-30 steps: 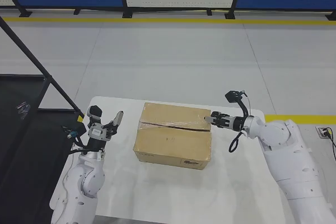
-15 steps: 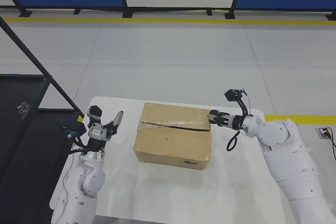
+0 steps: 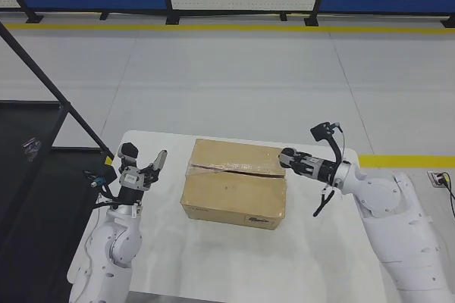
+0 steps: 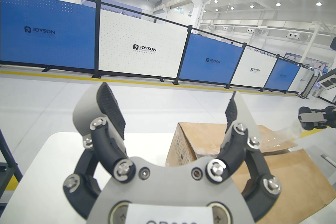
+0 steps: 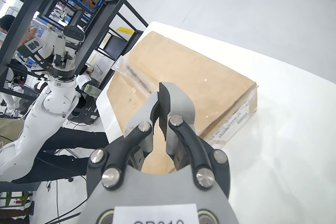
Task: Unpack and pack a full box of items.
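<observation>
Left gripper: raised over the table, left of the box; fingers spread wide.
Right gripper: level at the box's upper right edge; fingers pressed together.
Box: cardboard, closed, mid-table.
Table: white.
Room: grey floor, yellow line, black rack at left.

the box sits on the table between the left gripper and the right gripper.

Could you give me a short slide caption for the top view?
Open left gripper and shut right gripper flank a taped cardboard box on a white table.
</observation>
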### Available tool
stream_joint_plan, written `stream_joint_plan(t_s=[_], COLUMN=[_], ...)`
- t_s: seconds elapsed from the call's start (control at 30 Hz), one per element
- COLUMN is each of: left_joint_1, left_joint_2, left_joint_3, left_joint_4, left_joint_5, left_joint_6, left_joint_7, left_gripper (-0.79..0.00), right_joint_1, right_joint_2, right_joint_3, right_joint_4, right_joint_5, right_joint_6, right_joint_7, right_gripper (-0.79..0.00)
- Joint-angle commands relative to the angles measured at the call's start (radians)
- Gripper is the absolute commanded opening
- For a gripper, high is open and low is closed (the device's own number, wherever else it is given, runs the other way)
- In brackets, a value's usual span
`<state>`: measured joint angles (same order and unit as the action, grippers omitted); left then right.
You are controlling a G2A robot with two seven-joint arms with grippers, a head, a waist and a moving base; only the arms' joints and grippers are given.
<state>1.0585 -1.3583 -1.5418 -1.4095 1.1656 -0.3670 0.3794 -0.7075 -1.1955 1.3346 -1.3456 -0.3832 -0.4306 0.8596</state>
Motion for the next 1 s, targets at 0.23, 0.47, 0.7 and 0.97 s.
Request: stream_joint_plan(t_s=[0.23,0.47,0.7,0.97], left_joint_1=[-0.041,-0.108,-0.108,-0.092], left_joint_2=[0.003,0.003,0.003,0.006], left_joint_3=[0.045,0.078,0.078,0.065], left_joint_4=[0.047,0.111,0.111,0.067], left_joint_5=[-0.101,-0.154,-0.154,-0.291], left_joint_6=[-0.161,-0.182,-0.182,-0.201], left_joint_7=[-0.123,-0.221,-0.221,-0.302], left_gripper=[0.0,0.0,0.0,-0.785], right_joint_1=[-0.059,-0.098,-0.139,-0.134], right_joint_2=[0.011,0.02,0.028,0.034], right_joint_3=[-0.006,-0.001,0.003,-0.007], right_joint_4=[-0.099,-0.158,-0.207,-0.195], right_joint_5=[-0.01,-0.02,-0.029,-0.026], right_joint_6=[0.036,0.045,0.05,0.024], right_joint_7=[-0.001,-0.022,-0.034,-0.043], right_gripper=[-0.785,-0.785,-0.785,-0.785])
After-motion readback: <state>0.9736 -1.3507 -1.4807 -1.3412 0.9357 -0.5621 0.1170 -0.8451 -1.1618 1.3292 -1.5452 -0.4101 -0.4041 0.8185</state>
